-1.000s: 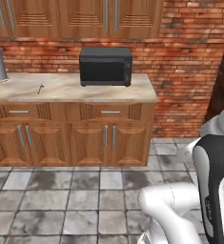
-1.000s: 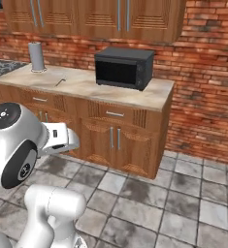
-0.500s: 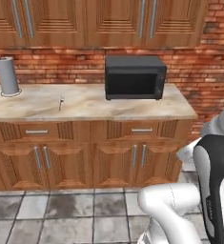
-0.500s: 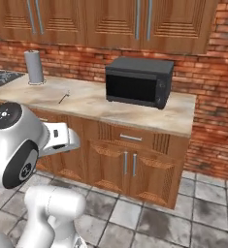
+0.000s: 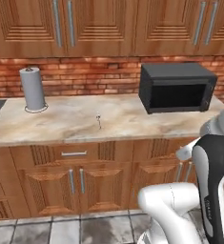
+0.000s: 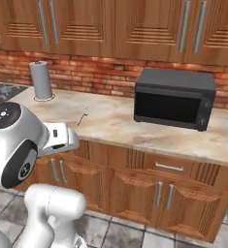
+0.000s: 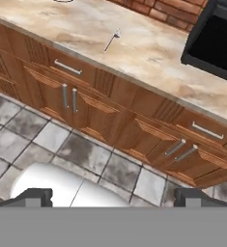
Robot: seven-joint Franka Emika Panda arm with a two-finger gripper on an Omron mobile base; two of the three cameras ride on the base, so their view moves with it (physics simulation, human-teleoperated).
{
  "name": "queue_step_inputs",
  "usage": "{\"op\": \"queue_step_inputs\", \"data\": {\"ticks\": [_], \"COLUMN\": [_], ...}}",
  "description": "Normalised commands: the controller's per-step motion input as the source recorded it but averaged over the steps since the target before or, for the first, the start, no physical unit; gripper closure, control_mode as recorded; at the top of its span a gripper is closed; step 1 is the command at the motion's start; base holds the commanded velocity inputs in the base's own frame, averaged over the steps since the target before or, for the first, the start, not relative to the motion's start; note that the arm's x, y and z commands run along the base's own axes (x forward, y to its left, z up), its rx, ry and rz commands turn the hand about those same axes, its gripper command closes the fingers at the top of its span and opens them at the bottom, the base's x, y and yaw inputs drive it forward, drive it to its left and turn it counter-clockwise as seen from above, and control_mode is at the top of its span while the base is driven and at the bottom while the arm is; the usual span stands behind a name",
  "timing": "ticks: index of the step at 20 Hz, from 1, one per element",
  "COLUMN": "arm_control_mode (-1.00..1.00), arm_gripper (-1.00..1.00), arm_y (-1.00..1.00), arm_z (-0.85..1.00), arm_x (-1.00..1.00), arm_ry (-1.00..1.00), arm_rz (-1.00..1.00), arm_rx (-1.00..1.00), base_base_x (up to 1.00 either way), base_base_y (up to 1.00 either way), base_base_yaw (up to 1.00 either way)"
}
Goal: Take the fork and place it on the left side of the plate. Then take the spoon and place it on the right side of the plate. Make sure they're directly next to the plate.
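Note:
One small slim grey utensil (image 5: 99,121) lies alone on the marble counter (image 5: 61,126), between the paper-towel roll and the microwave. It is also in the right base view (image 6: 83,116) and the hand view (image 7: 111,40). It is too small to tell whether it is the fork or the spoon. The plate is out of view. My gripper (image 7: 113,197) is open, its two fingertips (image 7: 35,195) wide apart with nothing between them. It hangs over the tiled floor, well short of the counter.
A grey paper-towel roll (image 5: 33,89) stands at the counter's back left. A black microwave (image 5: 176,87) sits at the right. Wooden cabinets with metal handles (image 5: 75,181) run below the counter and wall cabinets above. A stove edge (image 6: 1,91) shows far left.
The whole scene has shifted and grown: the base has driven closer to the counter. The utensil, roll and microwave keep their places on the counter. The gripper stays open.

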Motion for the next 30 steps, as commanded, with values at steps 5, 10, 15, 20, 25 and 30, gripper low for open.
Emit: {"op": "queue_step_inputs", "data": {"ticks": [5,10,15,20,25,30], "arm_control_mode": [1.00,1.00,1.00,1.00,1.00,-1.00], "arm_gripper": [-1.00,-1.00,-1.00,-1.00,-1.00,-1.00], "arm_y": [0.00,0.00,0.00,0.00,0.00,0.22], "arm_z": [0.00,0.00,0.00,0.00,0.00,-0.54], "arm_x": [0.00,0.00,0.00,0.00,0.00,0.21], "arm_ry": [0.00,0.00,0.00,0.00,0.00,0.13], "arm_rz": [0.00,0.00,0.00,0.00,0.00,-0.14], "arm_rx": [0.00,0.00,0.00,0.00,0.00,0.00], "base_base_x": [0.73,0.67,0.75,0.56,0.25,0.03], "base_base_y": [0.85,0.38,0.07,0.41,0.43,0.08], "base_base_yaw": [-0.22,-0.24,-0.27,-0.28,-0.24,-0.04]}}
